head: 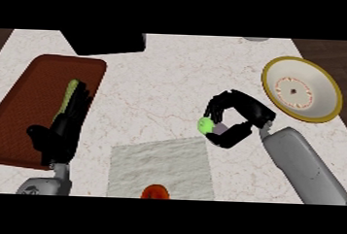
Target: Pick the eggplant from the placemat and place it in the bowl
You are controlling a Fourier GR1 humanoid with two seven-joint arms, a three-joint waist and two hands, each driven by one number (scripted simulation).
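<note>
Currently right hand [237, 120] curled round eggplant [207, 125] above counter [170, 85], between placemat [160, 162] and bowl [302, 89]; left hand [61, 129] open over tray [33, 94].

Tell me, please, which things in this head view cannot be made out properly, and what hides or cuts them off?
- Eggplant: only its green end and a purple bit show; the right hand curls round it.
- Green item on the brown tray: mostly behind the left hand; identity unclear.
- Orange-red object: cut by the lower edge.
- Black object and grey object: cut by the upper edge.
</note>
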